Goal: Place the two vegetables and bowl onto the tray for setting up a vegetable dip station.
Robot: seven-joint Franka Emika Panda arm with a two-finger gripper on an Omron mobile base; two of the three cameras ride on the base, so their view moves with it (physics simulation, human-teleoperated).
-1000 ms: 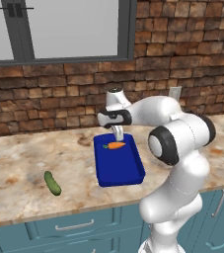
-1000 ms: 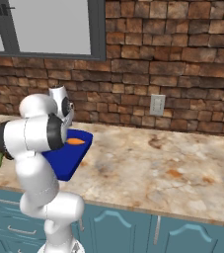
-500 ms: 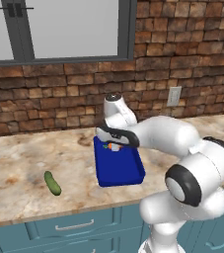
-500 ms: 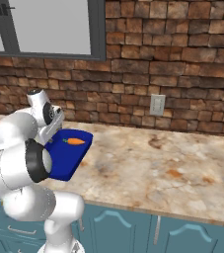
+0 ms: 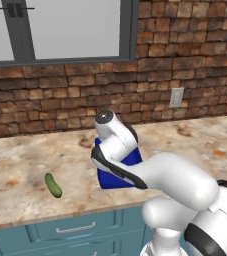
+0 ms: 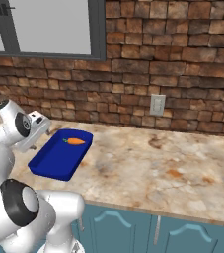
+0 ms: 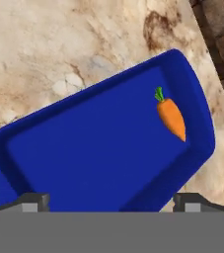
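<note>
One of three items is on the tray: the carrot (image 6: 75, 141) lies in the far end of the blue tray (image 6: 52, 164). The cucumber (image 5: 53, 185) lies on the counter (image 5: 15, 175) well left of the tray, near the front edge. The bowl cannot be located.

Step in hand, as judged: carrot placed, hand free for the next pick. The next move calls for a swing left, down over the cucumber, with the fingers lined up across its short width.

Fingers (image 7: 32, 203): spread wide over the tray's near end, nothing between them, touching nothing.
</note>
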